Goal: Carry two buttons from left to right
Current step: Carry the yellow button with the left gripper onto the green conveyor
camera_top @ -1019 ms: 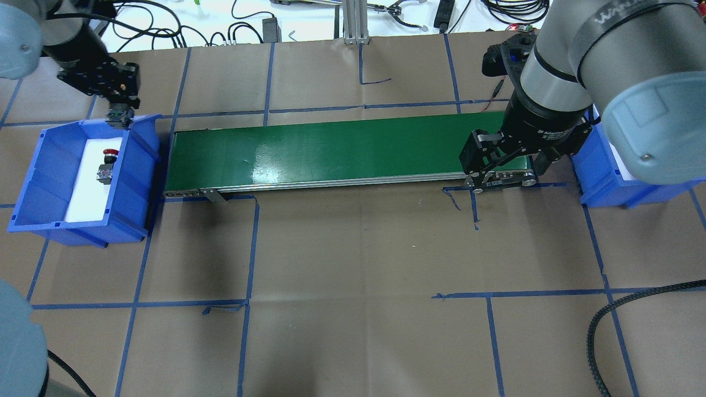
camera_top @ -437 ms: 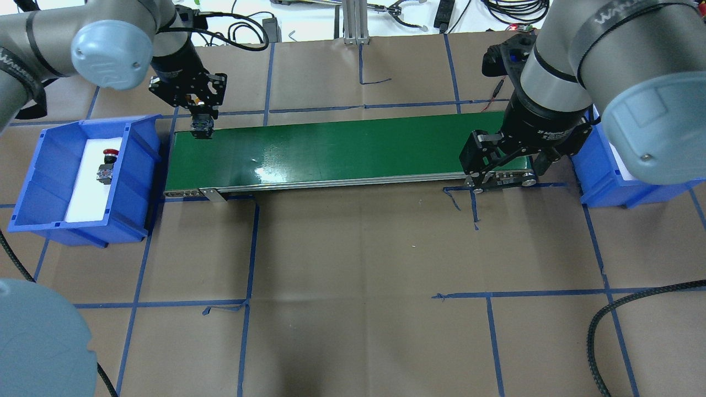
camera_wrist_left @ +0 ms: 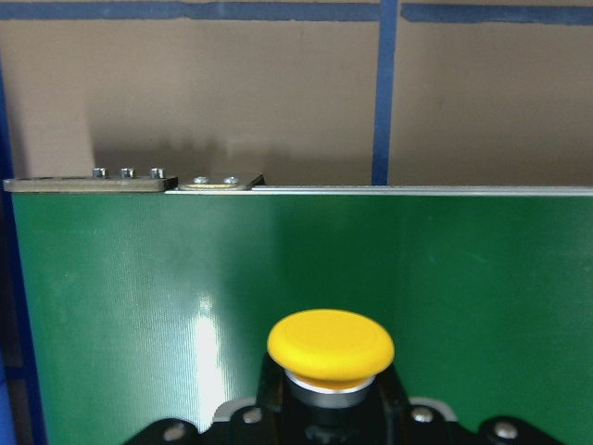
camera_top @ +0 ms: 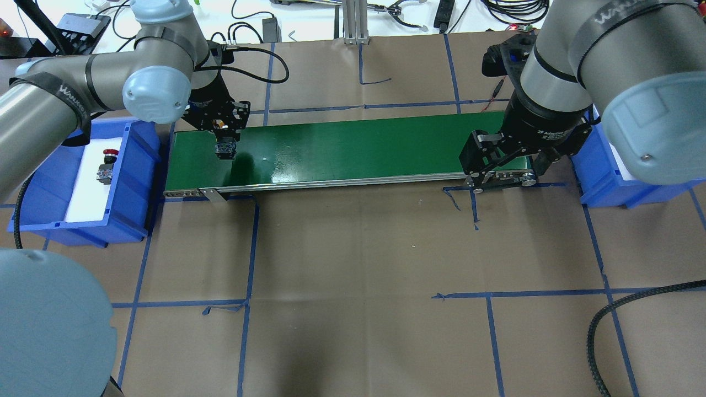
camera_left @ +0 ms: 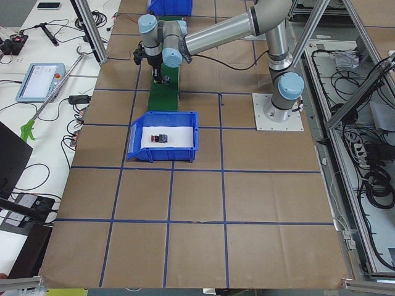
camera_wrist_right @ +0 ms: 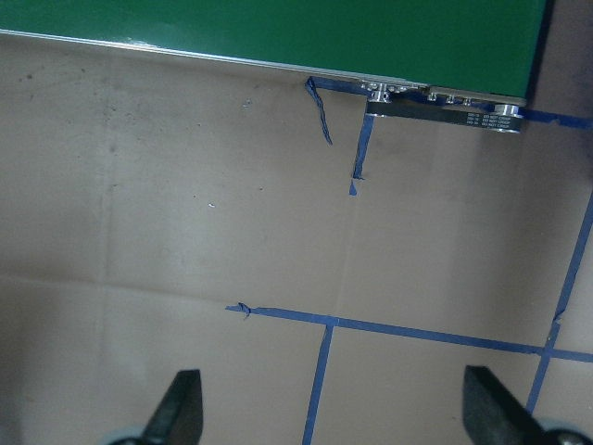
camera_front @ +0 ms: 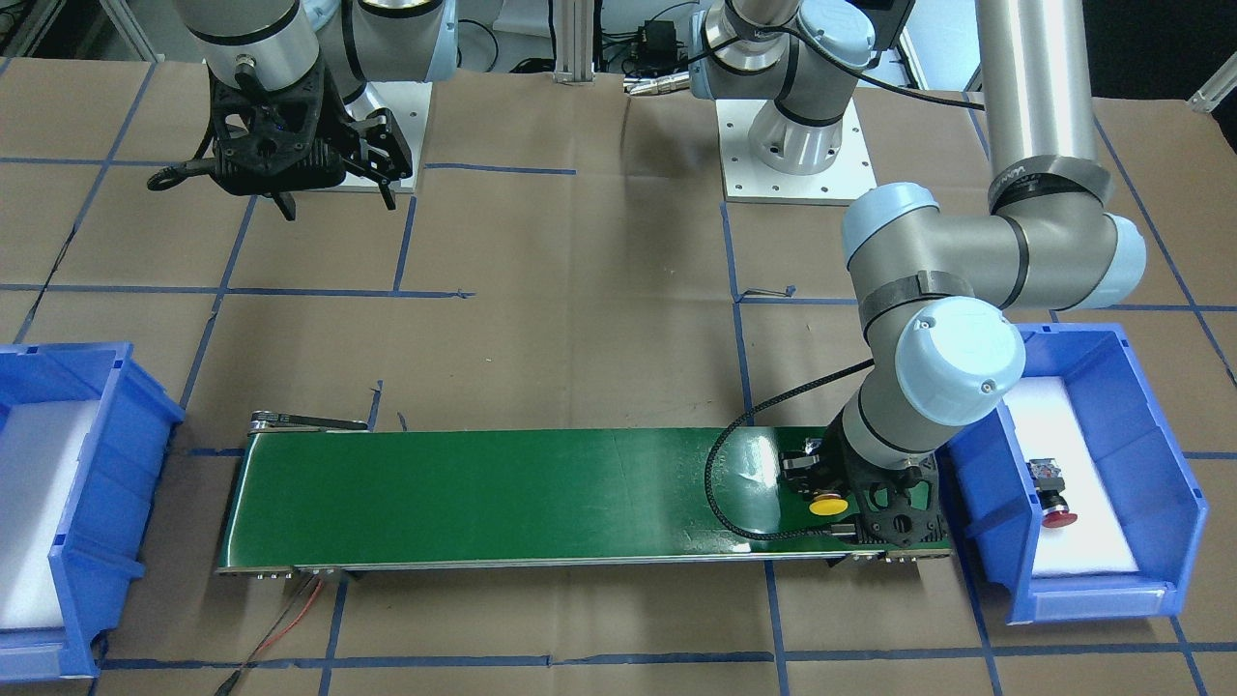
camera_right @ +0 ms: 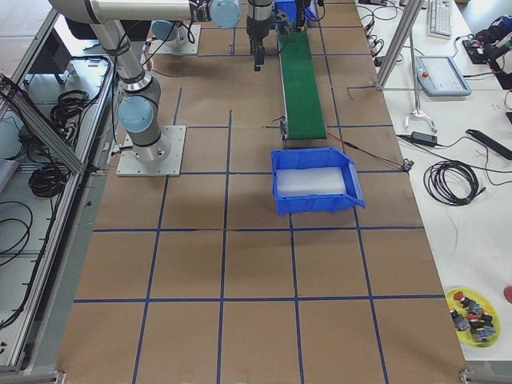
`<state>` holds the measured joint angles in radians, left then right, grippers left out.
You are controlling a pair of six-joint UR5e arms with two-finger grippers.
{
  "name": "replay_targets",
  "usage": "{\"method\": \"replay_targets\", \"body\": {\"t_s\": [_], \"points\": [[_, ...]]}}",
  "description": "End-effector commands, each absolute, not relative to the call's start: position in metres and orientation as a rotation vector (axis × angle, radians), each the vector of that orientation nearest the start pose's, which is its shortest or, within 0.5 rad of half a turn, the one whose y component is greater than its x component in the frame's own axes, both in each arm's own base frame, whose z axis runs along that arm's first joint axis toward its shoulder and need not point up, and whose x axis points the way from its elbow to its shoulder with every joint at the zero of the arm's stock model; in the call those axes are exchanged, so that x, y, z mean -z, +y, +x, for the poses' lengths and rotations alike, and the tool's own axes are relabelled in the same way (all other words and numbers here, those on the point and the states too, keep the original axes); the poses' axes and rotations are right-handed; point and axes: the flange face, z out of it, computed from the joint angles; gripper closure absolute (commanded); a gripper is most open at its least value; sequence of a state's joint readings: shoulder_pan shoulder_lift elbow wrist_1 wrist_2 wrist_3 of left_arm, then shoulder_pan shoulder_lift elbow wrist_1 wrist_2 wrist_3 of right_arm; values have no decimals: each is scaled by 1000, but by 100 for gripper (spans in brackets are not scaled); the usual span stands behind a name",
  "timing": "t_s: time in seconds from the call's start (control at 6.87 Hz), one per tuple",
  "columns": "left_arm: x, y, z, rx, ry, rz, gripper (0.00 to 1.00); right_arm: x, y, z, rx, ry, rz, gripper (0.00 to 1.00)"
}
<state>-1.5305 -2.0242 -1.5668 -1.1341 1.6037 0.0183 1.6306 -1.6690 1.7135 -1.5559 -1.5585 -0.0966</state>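
Exterior front-facing view: the yellow mushroom-capped push-button (camera_front: 828,505) is sitting at lower right, over the green conveyor belt's (camera_front: 483,498) right end, with the left gripper (camera_top: 225,149) clamping its black body. The red mushroom-capped push-button (camera_front: 1053,495) is lying in the blue plastic bin (camera_front: 1179,503) just right of it. At upper left, the right gripper (camera_front: 338,205) is gaping wide, gripping nothing.

Button (camera_top: 225,150) in left tool (camera_top: 224,144) over belt (camera_top: 358,149)
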Motion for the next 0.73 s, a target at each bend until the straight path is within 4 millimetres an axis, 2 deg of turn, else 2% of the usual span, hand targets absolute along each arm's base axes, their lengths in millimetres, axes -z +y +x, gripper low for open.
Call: {"method": "replay_targets", "body": {"t_s": [0.0, 0.29, 0.44, 0.58], "points": [[-251, -635, -104, 1, 3112, -36, 94, -463, -435, 161, -93, 3117, -244, 0], [-249, -635, -103, -4, 3112, -41, 94, -463, -435, 161, -93, 3117, -244, 0], [-249, -635, -104, -4, 3109, -48, 36, -463, -435, 161, -93, 3117, -244, 0], [-252, -636, -104, 6, 3109, -67, 0, -463, -435, 161, -91, 3117, -244, 0]]}}
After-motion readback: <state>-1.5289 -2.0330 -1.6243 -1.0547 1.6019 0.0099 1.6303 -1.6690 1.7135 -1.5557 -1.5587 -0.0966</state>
